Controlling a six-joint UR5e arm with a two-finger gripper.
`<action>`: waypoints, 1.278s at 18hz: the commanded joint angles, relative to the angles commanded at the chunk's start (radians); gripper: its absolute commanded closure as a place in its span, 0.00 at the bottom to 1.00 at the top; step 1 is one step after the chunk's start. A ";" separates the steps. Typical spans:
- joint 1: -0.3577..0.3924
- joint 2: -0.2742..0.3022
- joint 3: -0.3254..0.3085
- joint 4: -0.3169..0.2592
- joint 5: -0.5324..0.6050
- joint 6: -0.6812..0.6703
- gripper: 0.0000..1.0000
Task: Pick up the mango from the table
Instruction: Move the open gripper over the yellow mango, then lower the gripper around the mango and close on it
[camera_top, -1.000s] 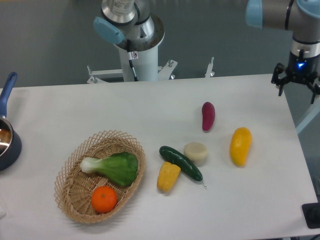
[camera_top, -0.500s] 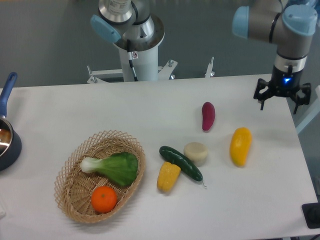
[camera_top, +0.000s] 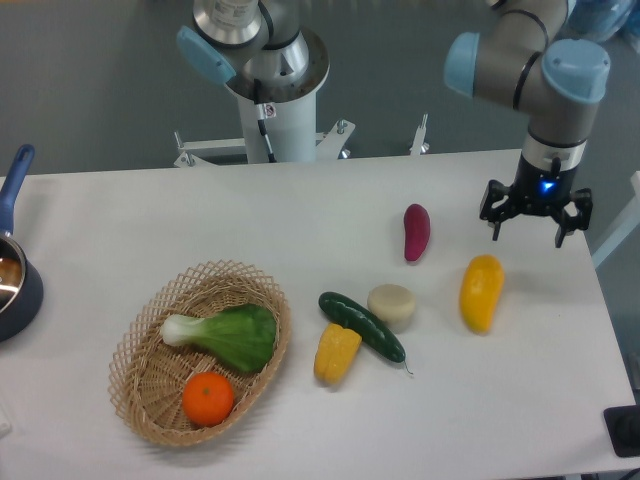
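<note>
Camera view, fixed and looking down on a white matte worktop (camera_top: 300, 215) with a rounded near-right corner. The mango (camera_top: 481, 292), a smooth, glossy yellow-orange oblong with a slight curve, lies on the worktop towards the right edge, its long axis running roughly front to back. The gripper (camera_top: 527, 226) hangs in the air just behind and to the right of the mango, clear of it; its jaws are spread wide, dark prongs splayed outward, and they hold nothing. A blue light shows on the wrist above the prongs. A purple sweet potato (camera_top: 416, 231), matte and tapered at both ends, lies left of the gripper and behind the mango, apart from both. Nearer the centre, a pale cream, squat round piece (camera_top: 391, 305) sits touching or just beside a dark green, glossy cucumber (camera_top: 361, 325) laid on a diagonal. A short, ridged yellow corn piece (camera_top: 337, 352) rests against the cucumber's near side. To the left, an oval woven wicker basket (camera_top: 160, 400) holds a leafy green bok choy (camera_top: 226, 334) with a white stem and a round orange (camera_top: 208, 398) with a dimpled skin. At the far left edge, a dark blue pot (camera_top: 14, 290) with a blue handle is partly cut off by the frame.
</note>
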 joint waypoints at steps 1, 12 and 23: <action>-0.006 -0.009 0.000 0.002 0.002 0.000 0.00; -0.037 -0.061 -0.002 0.000 0.003 -0.002 0.00; -0.074 -0.104 0.011 0.003 0.083 0.011 0.00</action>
